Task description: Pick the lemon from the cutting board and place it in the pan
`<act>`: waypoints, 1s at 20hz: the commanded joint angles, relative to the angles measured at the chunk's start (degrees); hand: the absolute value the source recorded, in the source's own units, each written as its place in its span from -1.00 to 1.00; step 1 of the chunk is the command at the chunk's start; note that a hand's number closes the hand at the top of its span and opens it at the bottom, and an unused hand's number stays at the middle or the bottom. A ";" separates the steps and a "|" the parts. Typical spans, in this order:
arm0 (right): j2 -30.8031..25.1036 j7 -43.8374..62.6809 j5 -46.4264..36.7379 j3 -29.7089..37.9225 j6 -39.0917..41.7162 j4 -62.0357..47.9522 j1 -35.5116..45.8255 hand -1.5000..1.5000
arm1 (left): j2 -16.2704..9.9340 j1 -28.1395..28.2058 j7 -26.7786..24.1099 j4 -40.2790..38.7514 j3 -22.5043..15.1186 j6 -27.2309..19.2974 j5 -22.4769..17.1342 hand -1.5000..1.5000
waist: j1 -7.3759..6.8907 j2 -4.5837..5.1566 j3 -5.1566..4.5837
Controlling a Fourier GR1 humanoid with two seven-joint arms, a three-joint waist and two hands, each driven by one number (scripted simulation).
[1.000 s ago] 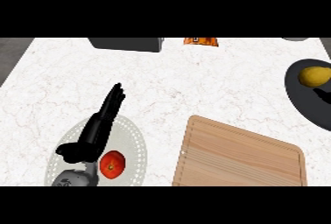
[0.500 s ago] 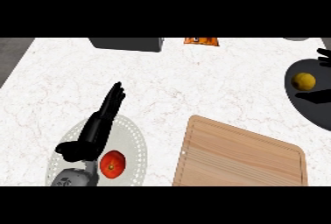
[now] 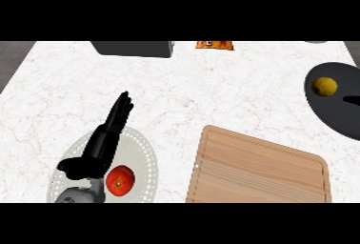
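The lemon point(image 3: 324, 86) lies in the dark pan point(image 3: 337, 112), which is at about three o'clock at the right edge of the view. It sits in the upper part of the pan, toward ten or eleven o'clock from the pan's middle. Just below and right of the lemon, at the right edge, a small black shape shows over the pan; I cannot tell what it is, and the right hand cannot be made out.

The wooden cutting board point(image 3: 260, 169) is at about five o'clock, turned a little on the white counter point(image 3: 211, 90).

The left hand point(image 3: 105, 143) is at about eight o'clock. Its fingers are straight and close together, pointing toward one o'clock, and it holds nothing. It is above a pale round plate point(image 3: 144, 152). A red tomato point(image 3: 120, 180) lies on this plate, just beside the wrist.

At twelve o'clock, at the far edge, there is a dark grey box point(image 3: 134, 48) and an orange thing point(image 3: 215, 45) near it.
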State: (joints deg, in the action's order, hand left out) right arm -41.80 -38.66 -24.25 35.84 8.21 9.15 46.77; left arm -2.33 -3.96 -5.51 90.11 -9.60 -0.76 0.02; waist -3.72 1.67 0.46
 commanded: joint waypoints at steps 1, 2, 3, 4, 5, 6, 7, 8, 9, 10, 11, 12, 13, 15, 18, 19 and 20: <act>-4.51 -1.28 3.33 2.91 10.55 -2.02 -1.90 -1.00 | 0.40 0.62 -0.33 0.76 0.01 -0.78 0.37 0.00 | 1.07 -0.36 -0.06; -5.78 -0.41 3.58 3.17 12.19 -1.93 -0.64 -1.00 | 0.33 1.93 1.73 2.28 -1.46 -0.53 0.82 0.00 | 0.19 -0.22 0.03; -6.22 -3.12 4.37 3.66 16.35 -2.14 -2.70 -1.00 | 0.40 -0.80 0.06 -1.46 1.01 -1.38 0.61 0.00 | 1.67 -0.23 -0.04; -5.89 -2.90 4.09 3.29 18.05 -2.76 -3.42 -1.00 | 0.21 1.62 -2.11 -0.93 0.79 -0.51 -0.01 0.00 | 1.00 -0.20 -0.05; -6.45 -3.99 4.26 3.32 21.56 -3.29 -4.97 -1.00 | 0.74 -0.12 -0.19 -0.17 0.43 -0.71 -0.10 0.00 | 1.42 -0.23 0.02; -7.58 -6.02 4.23 3.22 24.22 -3.00 -6.79 -1.00 | 1.03 -0.12 -0.31 -0.53 0.49 -1.27 0.23 0.00 | 1.69 -0.22 0.05; -8.58 -5.68 4.15 2.89 27.10 -2.69 -6.54 -1.00 | 1.82 0.58 0.12 -0.06 -0.95 -1.71 1.03 0.00 | 1.71 -0.48 -0.01; -7.68 -9.57 3.81 2.51 26.83 -1.76 -9.44 -1.00 | 1.17 -0.07 -1.65 -2.09 0.91 -1.34 0.24 0.00 | 1.98 -0.19 0.06; -8.99 -8.92 3.91 2.41 28.92 -1.64 -9.84 -1.00 | 1.05 1.50 0.14 0.55 -0.03 -0.75 -0.24 0.00 | 1.70 -0.53 0.04; -7.55 -10.22 3.60 1.85 28.62 -0.81 -10.30 -1.00 | 0.02 -1.81 1.82 -0.01 2.10 -0.97 -0.60 0.00 | 1.92 -0.50 0.03; -7.61 -9.87 4.18 2.31 29.22 -0.83 -9.99 -1.00 | -0.27 -0.12 0.75 -0.14 0.44 -0.34 0.55 0.00 | 1.48 -0.35 0.13; -8.96 -11.12 4.36 2.30 31.13 -0.38 -11.72 -1.00 | 0.07 1.12 1.18 1.05 0.60 -0.48 -0.24 0.00 | 1.77 -0.59 0.11; -7.46 -11.97 3.95 1.60 30.47 0.32 -12.36 -1.00 | 0.53 2.06 -0.04 0.35 0.07 -0.94 0.47 0.00 | 1.78 -0.65 0.04; -8.13 -14.03 4.38 1.62 31.24 1.43 -14.10 -1.00 | -0.39 1.51 -0.92 -0.76 1.25 -0.13 -0.13 0.00 | 2.17 -0.56 0.10; -8.47 -14.23 4.04 0.60 30.76 2.53 -15.42 -1.00 | 0.21 1.40 0.50 1.54 1.17 -0.14 -1.12 0.00 | 1.84 -0.74 0.09; -8.04 -15.75 4.32 0.54 30.76 3.16 -16.35 -1.00 | -1.44 1.15 0.57 1.02 2.47 0.60 -1.34 0.00 | 2.17 -0.82 0.05; -9.23 -16.35 4.17 0.07 32.30 3.63 -17.18 -1.00 | 0.26 0.94 -1.23 -1.44 1.27 -0.73 0.20 0.00 | 2.81 -0.74 0.04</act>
State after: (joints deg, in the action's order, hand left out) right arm -49.87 -44.46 -20.15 36.53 29.49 12.06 32.85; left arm -2.43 -2.82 -5.85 90.11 -8.35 -1.08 -0.32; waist -1.56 0.99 0.52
